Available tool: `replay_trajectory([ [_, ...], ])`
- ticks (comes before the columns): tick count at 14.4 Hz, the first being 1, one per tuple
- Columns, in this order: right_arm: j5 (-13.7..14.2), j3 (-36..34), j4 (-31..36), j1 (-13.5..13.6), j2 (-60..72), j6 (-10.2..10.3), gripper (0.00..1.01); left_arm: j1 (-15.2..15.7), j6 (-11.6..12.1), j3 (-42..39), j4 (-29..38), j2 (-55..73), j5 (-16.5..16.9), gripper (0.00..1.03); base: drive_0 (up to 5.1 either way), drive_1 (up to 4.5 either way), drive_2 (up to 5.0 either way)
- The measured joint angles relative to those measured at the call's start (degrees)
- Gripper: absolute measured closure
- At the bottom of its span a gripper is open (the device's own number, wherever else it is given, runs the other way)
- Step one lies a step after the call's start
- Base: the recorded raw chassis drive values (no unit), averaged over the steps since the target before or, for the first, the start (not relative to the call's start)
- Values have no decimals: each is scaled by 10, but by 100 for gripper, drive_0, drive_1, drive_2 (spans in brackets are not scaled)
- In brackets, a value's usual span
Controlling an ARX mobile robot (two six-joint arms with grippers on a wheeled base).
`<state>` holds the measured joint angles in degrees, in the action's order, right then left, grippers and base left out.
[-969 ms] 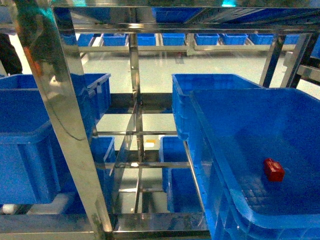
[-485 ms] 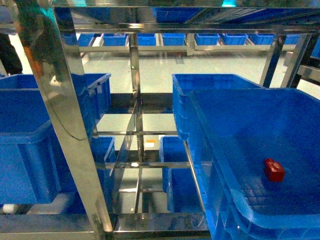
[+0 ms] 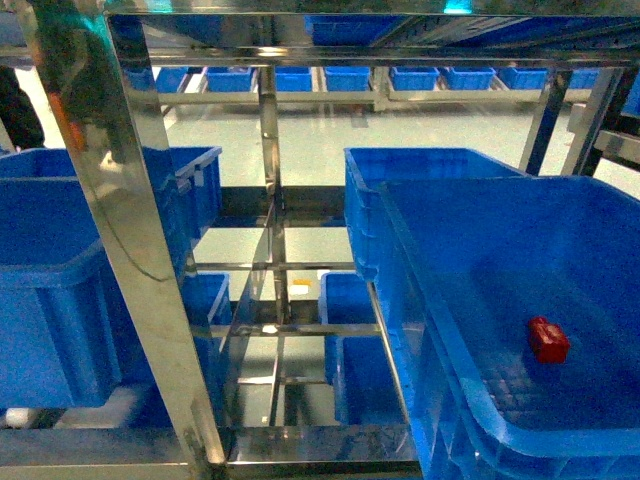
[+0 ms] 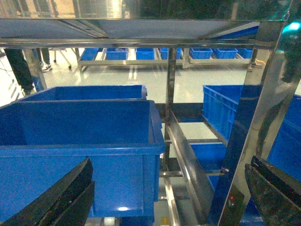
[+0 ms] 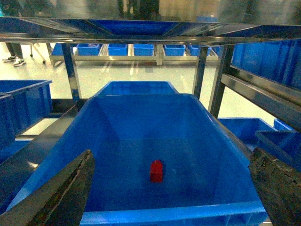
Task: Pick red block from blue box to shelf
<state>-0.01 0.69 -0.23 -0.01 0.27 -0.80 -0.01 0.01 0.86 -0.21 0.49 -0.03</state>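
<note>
Red plastic block (image 3: 548,339) lies on floor of large blue plastic box (image 3: 450,250), not on steel shelf (image 3: 320,443). Both pincers spread wide, empty; transfer outstanding.

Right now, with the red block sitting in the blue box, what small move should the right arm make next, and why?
Probably ease the right gripper forward and down toward the red block. The block lies on the floor of the blue box, apart from the walls, and the gripper's open fingers stand short of the near rim, holding nothing.

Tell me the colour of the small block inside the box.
Red; the block shows best in the right wrist view.
</note>
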Motion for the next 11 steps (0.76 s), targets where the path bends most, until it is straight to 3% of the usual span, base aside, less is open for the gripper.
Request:
replay_trajectory([
  [11, 0, 0, 0, 0, 0, 0, 3, 0, 0, 0, 0, 0, 0, 5, 0, 0, 0],
])
